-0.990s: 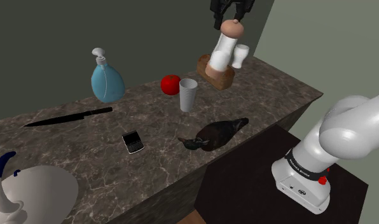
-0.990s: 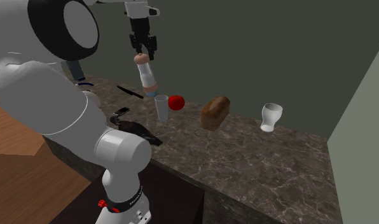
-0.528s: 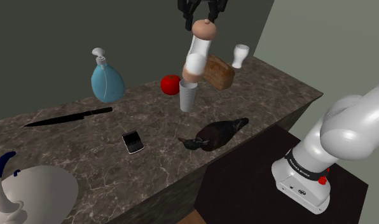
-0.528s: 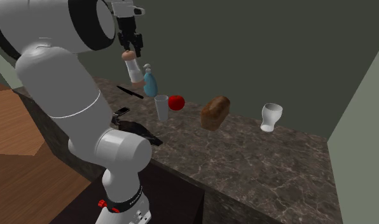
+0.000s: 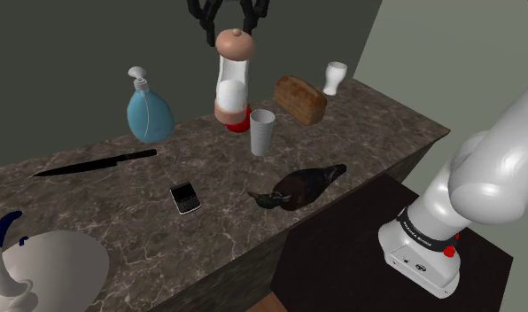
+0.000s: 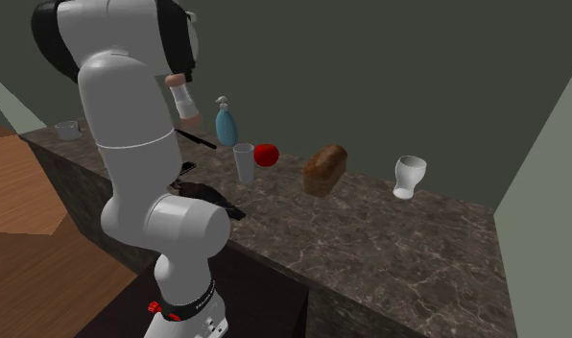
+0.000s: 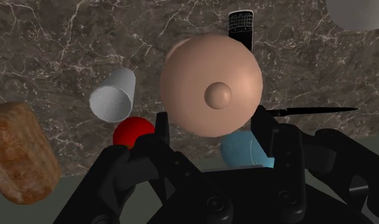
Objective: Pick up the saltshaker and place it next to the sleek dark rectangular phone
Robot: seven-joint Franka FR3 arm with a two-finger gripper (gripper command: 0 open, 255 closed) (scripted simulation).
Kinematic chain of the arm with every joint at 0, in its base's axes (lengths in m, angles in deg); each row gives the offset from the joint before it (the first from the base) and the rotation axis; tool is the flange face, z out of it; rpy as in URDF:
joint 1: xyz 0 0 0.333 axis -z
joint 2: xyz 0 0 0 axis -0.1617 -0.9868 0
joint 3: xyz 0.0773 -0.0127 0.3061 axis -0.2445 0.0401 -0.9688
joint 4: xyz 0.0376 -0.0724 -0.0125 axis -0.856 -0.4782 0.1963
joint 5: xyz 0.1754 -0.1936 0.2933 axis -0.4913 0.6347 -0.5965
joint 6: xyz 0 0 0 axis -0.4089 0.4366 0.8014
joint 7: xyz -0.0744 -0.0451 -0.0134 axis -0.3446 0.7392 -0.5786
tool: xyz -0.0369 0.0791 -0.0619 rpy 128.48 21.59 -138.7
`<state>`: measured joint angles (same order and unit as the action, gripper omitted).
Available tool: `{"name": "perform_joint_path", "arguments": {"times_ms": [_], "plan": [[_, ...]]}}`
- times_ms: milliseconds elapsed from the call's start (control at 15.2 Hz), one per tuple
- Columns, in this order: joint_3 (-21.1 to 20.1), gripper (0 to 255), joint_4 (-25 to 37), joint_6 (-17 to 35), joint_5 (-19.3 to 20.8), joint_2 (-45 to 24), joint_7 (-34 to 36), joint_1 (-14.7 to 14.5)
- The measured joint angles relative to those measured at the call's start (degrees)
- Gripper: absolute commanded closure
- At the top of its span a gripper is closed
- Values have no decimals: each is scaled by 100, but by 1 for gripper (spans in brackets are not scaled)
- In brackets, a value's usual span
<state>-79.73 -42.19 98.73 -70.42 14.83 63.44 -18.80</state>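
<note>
The saltshaker (image 5: 231, 80), white-bodied with a tan domed cap and tan base, hangs high above the dark marble counter (image 5: 112, 213). My gripper (image 5: 229, 28) is shut on its cap from above. In the wrist view the cap (image 7: 210, 86) sits clasped between the two black fingers (image 7: 161, 127). The phone (image 5: 185, 197) is small, dark and rectangular, and lies flat near the counter's front edge, well to the shoulder view's lower left of the shaker. It also appears past the cap as the phone (image 7: 240, 27). In the second exterior view the shaker (image 6: 182, 96) peeks out beside the arm.
A white cup (image 5: 262, 131), a red apple (image 5: 240, 124) and a bread loaf (image 5: 299, 97) stand below and right of the shaker. A blue soap dispenser (image 5: 148, 108), a black knife (image 5: 94, 164), a dark bird figure and a white goblet (image 5: 335, 77) also occupy the counter.
The gripper has carried the saltshaker toward the shoulder view's left, from above the bread loaf past the cup to above the apple, staying high. Nothing on the counter moved.
</note>
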Motion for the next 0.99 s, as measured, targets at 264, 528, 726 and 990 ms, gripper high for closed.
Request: {"name": "perform_joint_path", "arguments": {"times_ms": [264, 528, 726, 990], "plan": [[-76, 255, -134, 232, 58, -115, 166, -75], [-57, 255, -546, 558, 11, -17, 143, -55], [-54, 255, -850, 807, -18, 46, 146, -52], [-44, 255, -1186, 1114, -33, 79, 137, -43]]}}
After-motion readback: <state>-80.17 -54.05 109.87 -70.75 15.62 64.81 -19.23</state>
